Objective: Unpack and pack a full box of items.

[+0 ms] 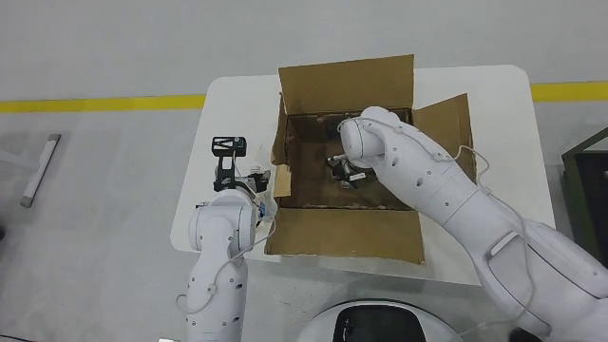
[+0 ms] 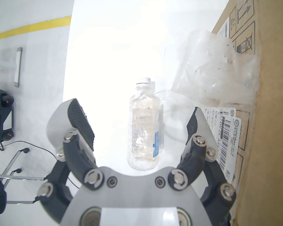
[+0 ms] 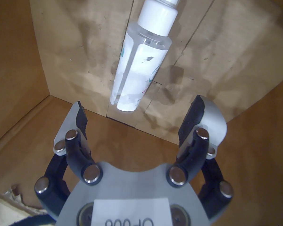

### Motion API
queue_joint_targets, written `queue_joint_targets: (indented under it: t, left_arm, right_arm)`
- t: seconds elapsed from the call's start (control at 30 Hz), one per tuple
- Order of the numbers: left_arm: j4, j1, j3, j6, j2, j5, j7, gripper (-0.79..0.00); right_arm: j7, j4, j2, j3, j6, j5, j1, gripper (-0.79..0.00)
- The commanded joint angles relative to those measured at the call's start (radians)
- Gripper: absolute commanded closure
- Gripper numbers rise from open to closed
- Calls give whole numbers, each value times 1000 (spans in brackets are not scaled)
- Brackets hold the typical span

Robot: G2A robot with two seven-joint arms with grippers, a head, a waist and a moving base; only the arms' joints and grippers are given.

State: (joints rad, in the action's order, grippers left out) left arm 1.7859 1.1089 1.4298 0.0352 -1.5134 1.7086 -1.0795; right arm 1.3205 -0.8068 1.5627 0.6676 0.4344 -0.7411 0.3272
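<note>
An open cardboard box [image 1: 347, 233] stands mid-table. My right gripper [image 3: 139, 116] hangs inside it, open, just short of the base of a white spray bottle [image 3: 141, 64] that lies on the box floor; nothing is between the fingers. In the top view the right gripper [image 1: 338, 170] is partly hidden under its arm. My left gripper [image 2: 139, 118] is open outside the box's left wall [image 2: 264, 99], over the white table [image 2: 122, 36]. A clear plastic bottle [image 2: 143, 123] with a white cap sits between and just beyond its fingers, untouched. From above, the left gripper [image 1: 228, 144] is beside the box.
A crumpled clear plastic bag [image 2: 214, 71] leans against the box's outer wall, close to the clear bottle. The box flaps [image 1: 347, 84] stand open at the back and right. The table edge [image 1: 195, 199] runs close to the left arm.
</note>
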Motion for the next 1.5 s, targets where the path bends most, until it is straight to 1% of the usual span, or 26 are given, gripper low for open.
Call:
queue_joint_targets:
  t: [0.0, 0.07, 0.23, 0.4, 0.47, 0.5, 0.53, 0.57, 0.63, 0.67, 0.7, 0.77, 0.8, 0.83, 0.87, 1.03, 1.17, 1.3, 1.47]
  left_arm:
    - [0, 0, 0, 0, 0, 0, 0, -785]
    - [0, 0, 0, 0, 0, 0, 0, -785]
    - [0, 0, 0, 0, 0, 0, 0, -785]
    - [0, 0, 0, 0, 0, 0, 0, -785]
    - [0, 0, 0, 0, 0, 0, 0, -785]
    - [0, 0, 0, 0, 0, 0, 0, -785]
    - [0, 0, 0, 0, 0, 0, 0, -785]
    - [0, 0, 0, 0, 0, 0, 0, -785]
    - [0, 0, 0, 0, 0, 0, 0, -785]
    - [0, 0, 0, 0, 0, 0, 0, -785]
    - [0, 0, 0, 0, 0, 0, 0, -785]
    - [0, 0, 0, 0, 0, 0, 0, -785]
    - [0, 0, 0, 0, 0, 0, 0, -785]
    - [0, 0, 0, 0, 0, 0, 0, -785]
    - [0, 0, 0, 0, 0, 0, 0, -785]
    - [0, 0, 0, 0, 0, 0, 0, -785]
    - [0, 0, 0, 0, 0, 0, 0, -785]
    - [0, 0, 0, 0, 0, 0, 0, -785]
    - [0, 0, 0, 0, 0, 0, 0, -785]
  right_arm:
    - [-17, 23, 10, -7, 2, 4, -5, -782]
    - [-42, 47, 21, -11, 7, 14, -10, -730]
    - [-94, 93, 46, -19, 17, 33, -22, -730]
    - [-122, 136, 68, -26, 14, 42, -39, -674]
    - [-126, 151, 77, -33, 12, 43, -43, -545]
    - [-127, 159, 82, -36, 11, 44, -45, -536]
    - [-129, 168, 87, -40, 11, 45, -46, -416]
    - [-131, 177, 91, -42, 10, 47, -47, -372]
    - [-134, 195, 100, -46, 7, 49, -51, -345]
    - [-135, 204, 104, -49, 7, 48, -53, -302]
    - [-137, 211, 108, -50, 6, 48, -54, -286]
    - [-140, 227, 116, -54, 6, 48, -57, -166]
    - [-142, 235, 119, -55, 5, 49, -58, -77]
    - [-145, 242, 123, -56, 4, 50, -59, -15]
    - [-145, 249, 126, -58, 3, 50, -60, 0]
    - [-163, 275, 140, -54, 6, 53, -70, 0]
    - [-198, 263, 136, -27, 26, 65, -78, 0]
    - [-228, 206, 117, 18, 59, 70, -69, 0]
    - [-236, 41, 70, 91, 116, 41, -14, 0]
